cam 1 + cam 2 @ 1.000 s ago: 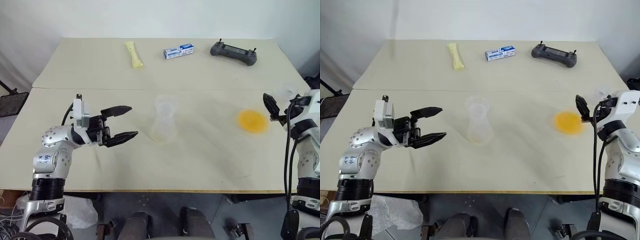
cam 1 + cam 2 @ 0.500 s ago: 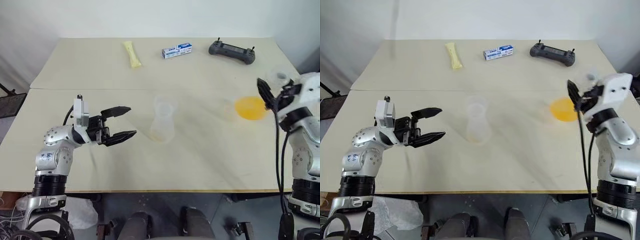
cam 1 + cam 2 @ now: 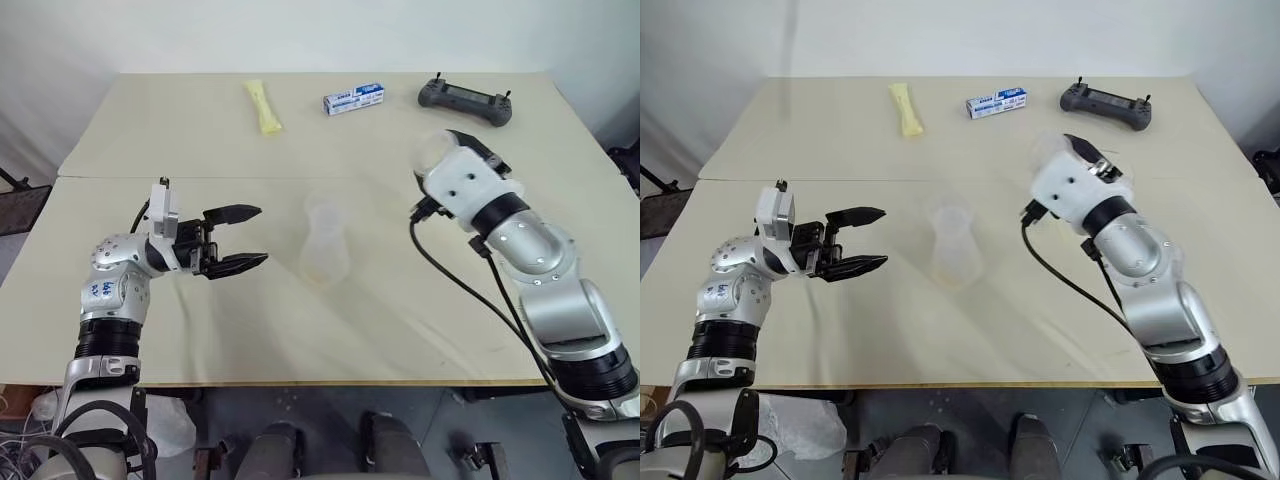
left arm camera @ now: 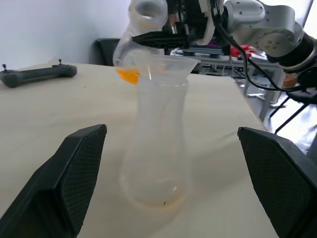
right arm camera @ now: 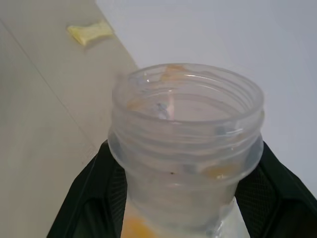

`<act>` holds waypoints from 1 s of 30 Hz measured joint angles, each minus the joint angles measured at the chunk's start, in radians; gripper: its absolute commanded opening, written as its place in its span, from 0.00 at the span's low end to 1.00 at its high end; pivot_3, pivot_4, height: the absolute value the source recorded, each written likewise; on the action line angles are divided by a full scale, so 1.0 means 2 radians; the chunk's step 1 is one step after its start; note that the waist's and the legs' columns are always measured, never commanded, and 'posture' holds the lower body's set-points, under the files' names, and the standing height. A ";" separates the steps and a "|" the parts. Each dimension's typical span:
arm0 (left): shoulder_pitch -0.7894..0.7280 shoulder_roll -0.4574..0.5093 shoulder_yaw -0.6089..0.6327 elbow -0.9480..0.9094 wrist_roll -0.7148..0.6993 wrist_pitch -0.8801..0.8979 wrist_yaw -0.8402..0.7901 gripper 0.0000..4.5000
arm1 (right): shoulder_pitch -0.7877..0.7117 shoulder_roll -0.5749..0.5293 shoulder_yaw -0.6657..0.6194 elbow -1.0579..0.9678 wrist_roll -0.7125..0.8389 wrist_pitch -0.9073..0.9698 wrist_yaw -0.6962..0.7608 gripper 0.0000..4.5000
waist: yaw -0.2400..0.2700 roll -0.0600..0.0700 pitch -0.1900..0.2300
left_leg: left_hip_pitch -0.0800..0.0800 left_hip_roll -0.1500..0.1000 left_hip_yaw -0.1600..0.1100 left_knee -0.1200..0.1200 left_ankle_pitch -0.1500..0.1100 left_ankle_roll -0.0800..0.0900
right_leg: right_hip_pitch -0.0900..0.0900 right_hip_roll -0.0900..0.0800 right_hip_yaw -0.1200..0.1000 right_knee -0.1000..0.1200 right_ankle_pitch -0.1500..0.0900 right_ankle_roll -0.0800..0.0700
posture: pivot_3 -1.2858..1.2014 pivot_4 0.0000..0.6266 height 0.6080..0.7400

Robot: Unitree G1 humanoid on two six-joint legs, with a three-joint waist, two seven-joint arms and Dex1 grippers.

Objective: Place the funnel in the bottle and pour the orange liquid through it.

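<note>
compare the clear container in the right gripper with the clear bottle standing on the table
The held jar is gripped above the table by the right gripper and tilted; the bottle stands upright on the table, untouched. The held jar carries orange liquid; the bottle looks almost empty. The held jar has a threaded mouth; the bottle's top flares out. Both are clear and colourless.
</note>
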 measured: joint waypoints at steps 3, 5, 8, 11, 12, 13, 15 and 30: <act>-0.001 -0.001 0.000 0.001 0.001 0.000 -0.003 1.00 | -0.023 0.000 0.029 -0.001 -0.045 -0.001 0.011 0.55 | 0.000 0.000 0.000 | 0.000 0.000 0.000 0.000 0.000 0.000 | 0.000 0.000 0.000 0.000 0.000 0.000 | 0.52 0.24 1.00; -0.001 -0.004 -0.001 0.001 0.004 0.000 -0.004 1.00 | -0.038 0.002 0.046 -0.001 -0.071 -0.007 0.021 0.55 | -0.001 0.000 0.000 | 0.000 0.000 0.000 0.000 0.000 0.000 | 0.000 0.000 0.000 0.000 0.000 0.000 | 0.52 0.24 1.00; -0.001 -0.006 0.000 0.001 0.005 0.000 -0.004 1.00 | -0.050 0.004 0.068 0.000 -0.107 -0.028 0.034 0.55 | 0.000 0.000 0.000 | 0.000 0.000 0.000 0.000 0.000 0.000 | 0.000 0.000 0.000 0.000 0.000 0.000 | 0.52 0.24 1.00; -0.001 -0.008 0.000 0.001 0.005 0.000 -0.004 1.00 | -0.060 0.004 0.088 0.005 -0.140 -0.059 0.050 0.55 | 0.000 0.000 0.000 | 0.000 0.000 0.000 0.000 0.000 0.000 | 0.000 0.000 0.000 0.000 0.000 0.000 | 0.52 0.24 1.00; -0.001 -0.010 0.000 0.001 0.005 0.000 -0.004 1.00 | -0.061 0.004 0.090 0.007 -0.150 -0.067 0.053 0.55 | 0.001 0.000 0.000 | 0.000 0.000 0.000 0.000 0.000 0.000 | 0.000 0.000 0.000 0.000 0.000 0.000 | 0.52 0.24 1.00; -0.001 -0.012 0.000 0.001 0.005 0.000 -0.003 1.00 | -0.061 0.005 0.091 0.010 -0.156 -0.070 0.055 0.55 | 0.001 0.000 0.000 | 0.000 0.000 0.000 0.000 0.000 0.000 | 0.000 0.000 0.000 0.000 0.000 0.000 | 0.52 0.24 1.00; -0.001 -0.014 0.000 0.001 0.005 0.000 -0.003 1.00 | -0.062 0.012 0.091 0.016 -0.169 -0.079 0.060 0.55 | 0.000 0.000 0.000 | 0.000 0.000 0.000 0.000 0.000 0.000 | 0.000 0.000 0.000 0.000 0.000 0.000 | 0.52 0.24 1.00; -0.001 -0.018 0.000 -0.001 0.005 0.000 0.000 1.00 | -0.065 0.026 0.092 0.054 -0.266 -0.173 0.059 0.55 | -0.001 0.000 0.000 | 0.000 0.000 0.000 0.000 0.000 0.000 | 0.000 0.000 0.000 0.000 0.000 0.000 | 0.52 0.24 1.00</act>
